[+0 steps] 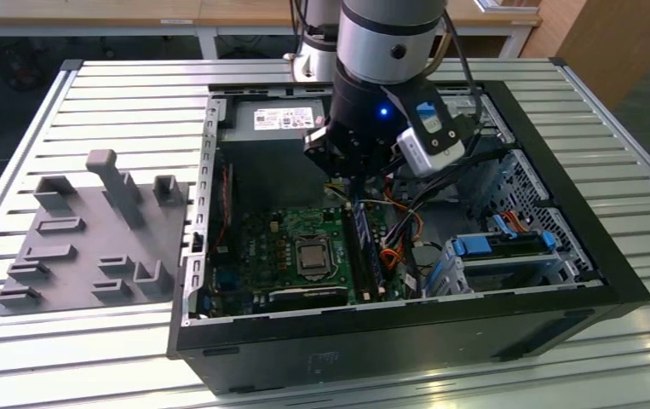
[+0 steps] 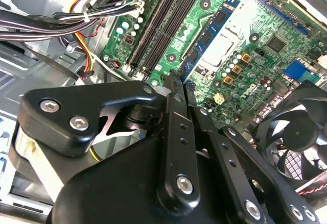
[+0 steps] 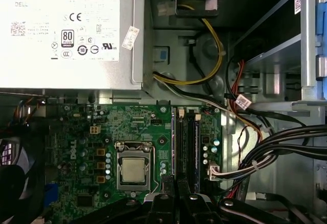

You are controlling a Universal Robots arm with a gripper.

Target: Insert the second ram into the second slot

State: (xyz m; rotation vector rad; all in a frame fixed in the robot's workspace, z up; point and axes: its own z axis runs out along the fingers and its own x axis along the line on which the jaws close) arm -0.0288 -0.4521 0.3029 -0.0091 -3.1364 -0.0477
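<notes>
The second ram (image 2: 209, 34) is a thin blue-green stick with dark chips. It runs out from my gripper's tips (image 2: 178, 78) along the line of the black memory slots (image 2: 163, 20), a little above the green motherboard. It appears edge-on over the slots (image 3: 178, 142) as a bluish strip (image 3: 195, 147). My gripper's (image 3: 176, 184) fingers are drawn tightly together on it. The gripper (image 1: 353, 192) hangs inside the open computer case, over the far end of the slots (image 1: 365, 256).
The CPU socket (image 3: 134, 170) lies beside the slots and the power supply (image 3: 66, 30) behind them. Cable bundles (image 3: 265, 152) crowd the other side. A fan (image 2: 296, 132) sits near the board. A grey fixture (image 1: 86, 239) lies on the table at the exterior view's left.
</notes>
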